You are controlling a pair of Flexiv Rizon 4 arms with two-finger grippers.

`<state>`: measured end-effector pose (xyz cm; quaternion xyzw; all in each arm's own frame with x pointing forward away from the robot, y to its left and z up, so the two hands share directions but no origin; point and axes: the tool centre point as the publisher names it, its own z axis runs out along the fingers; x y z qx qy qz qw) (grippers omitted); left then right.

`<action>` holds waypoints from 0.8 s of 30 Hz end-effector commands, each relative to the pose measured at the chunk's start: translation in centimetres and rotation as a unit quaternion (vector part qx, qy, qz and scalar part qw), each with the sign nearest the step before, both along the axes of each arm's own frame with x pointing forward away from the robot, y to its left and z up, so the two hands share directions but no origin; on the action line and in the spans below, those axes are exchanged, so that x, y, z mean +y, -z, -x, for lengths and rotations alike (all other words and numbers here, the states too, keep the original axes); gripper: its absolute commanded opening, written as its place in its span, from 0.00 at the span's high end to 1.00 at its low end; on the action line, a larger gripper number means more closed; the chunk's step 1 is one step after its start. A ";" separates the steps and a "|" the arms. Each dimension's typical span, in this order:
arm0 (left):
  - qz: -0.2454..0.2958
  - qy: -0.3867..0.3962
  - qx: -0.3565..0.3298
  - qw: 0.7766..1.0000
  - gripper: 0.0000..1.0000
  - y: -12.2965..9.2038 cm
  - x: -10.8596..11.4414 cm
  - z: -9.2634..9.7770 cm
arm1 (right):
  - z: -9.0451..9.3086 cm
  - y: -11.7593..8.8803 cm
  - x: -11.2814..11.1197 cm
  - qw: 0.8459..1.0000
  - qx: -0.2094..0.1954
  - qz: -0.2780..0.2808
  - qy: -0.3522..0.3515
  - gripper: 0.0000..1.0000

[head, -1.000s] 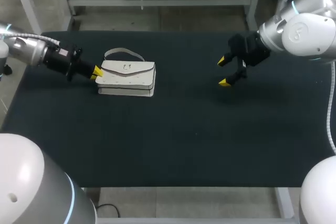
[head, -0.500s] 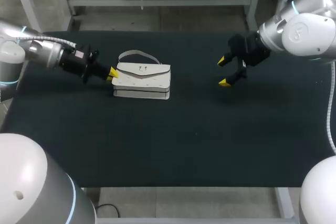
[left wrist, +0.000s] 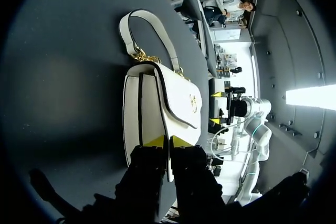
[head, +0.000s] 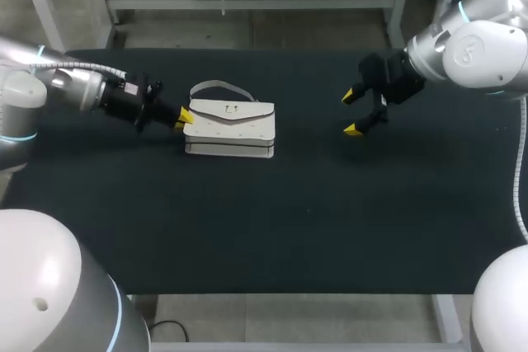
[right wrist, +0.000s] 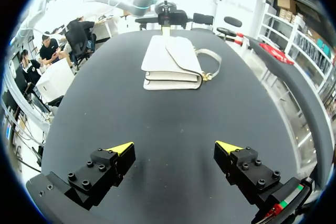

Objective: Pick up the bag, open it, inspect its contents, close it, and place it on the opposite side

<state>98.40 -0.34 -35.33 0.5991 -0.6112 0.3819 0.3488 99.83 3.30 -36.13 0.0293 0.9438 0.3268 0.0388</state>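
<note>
Logger: Since a second ago the bag (head: 231,125) has slid along the worktop (head: 289,220) toward its middle, and the left gripper (head: 183,119) has travelled with it. Right arm (head: 470,47) unchanged.

Checker: Left arm pose?

Logger: Left arm (head: 78,88) enters low from the left edge, wrist nearly level, pointing across the worktop. Its yellow tips sit close together, pinched on the edge of the bag's nearest end. The left wrist view shows a white sliver of bag between them.

Checker: Right side?

Logger: Right arm enters at the far right corner. Right gripper (head: 353,112) hangs over the right half, fingers wide apart, holding nothing, well apart from the bag.

Checker: Bag itself?

Logger: White, smooth, leather-like and boxy. Pointed envelope flap (left wrist: 181,95) with dark piping, closed, small gold clasp (head: 232,108) on it. Gold links (left wrist: 142,56) join a short curved strap (head: 216,86), which lies toward the far edge. Bag lies on its back, flap up, on the dark matte worktop, left of the middle and nearer the far edge than the near edge
</note>
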 end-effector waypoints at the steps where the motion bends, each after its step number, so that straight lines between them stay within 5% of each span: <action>1: -0.010 -0.010 -0.011 1.000 1.00 0.2 -2.5 0.3 | 0.0 0.1 0.0 1.000 -0.001 -0.001 0.000 0.00; 24: 0.001 0.009 -0.008 1.000 1.00 1.6 -8.5 -1.0 | 0.0 0.1 0.0 1.000 -0.001 -0.001 0.000 0.00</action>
